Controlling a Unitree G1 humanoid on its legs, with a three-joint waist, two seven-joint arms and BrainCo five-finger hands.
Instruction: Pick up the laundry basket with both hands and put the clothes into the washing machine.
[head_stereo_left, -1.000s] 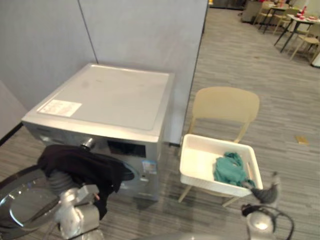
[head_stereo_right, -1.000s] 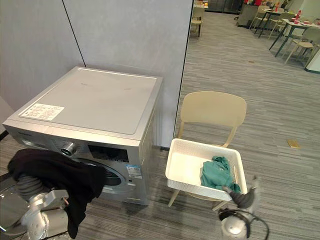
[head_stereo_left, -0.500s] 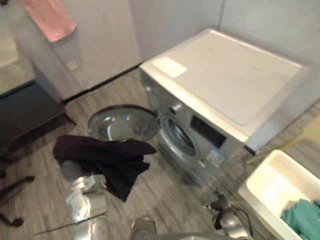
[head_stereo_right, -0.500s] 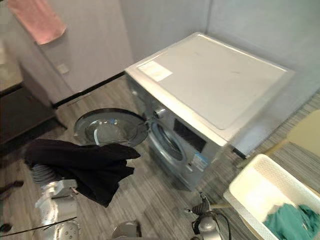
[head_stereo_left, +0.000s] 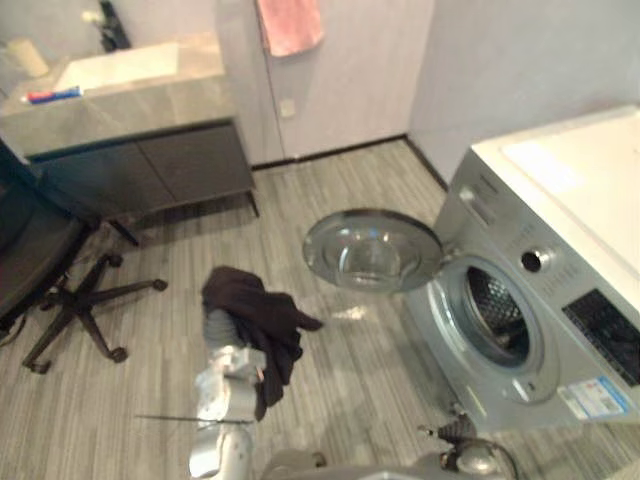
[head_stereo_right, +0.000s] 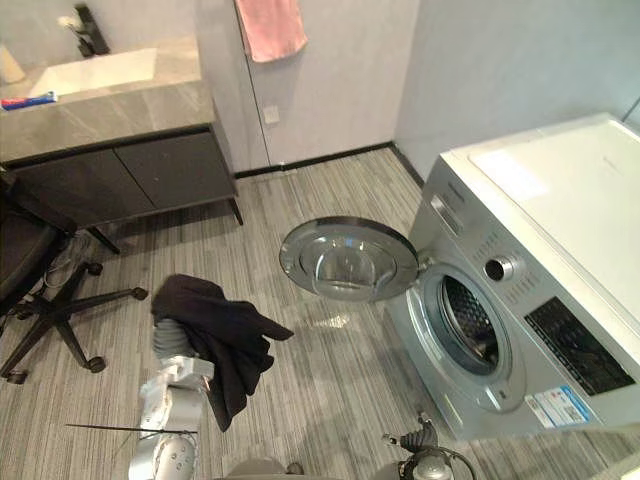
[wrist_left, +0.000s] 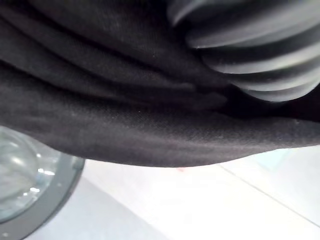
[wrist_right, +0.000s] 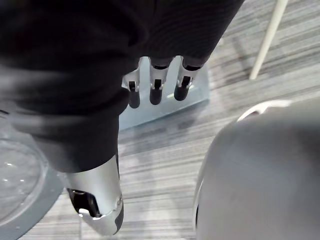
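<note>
Lower centre: black garment (head_stereo_left: 255, 315) drapes my left hand (wrist_left: 250, 55); grip: cannot tell. My right hand (wrist_right: 156, 92) hangs relaxed, empty. The open door (head_stereo_left: 372, 250) stands between garment and drum (head_stereo_left: 495, 315); office chair (head_stereo_left: 60, 290) at left.

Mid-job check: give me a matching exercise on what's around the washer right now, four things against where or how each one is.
Things:
1. black garment
2. washer door
3. pink towel
4. office chair

States:
A. hanging on the wall
B. standing beside the dark cabinet
C. swung wide open
D. draped over the robot's left arm

Pairs: 1-D, 2-C, 3-A, 4-B.
</note>
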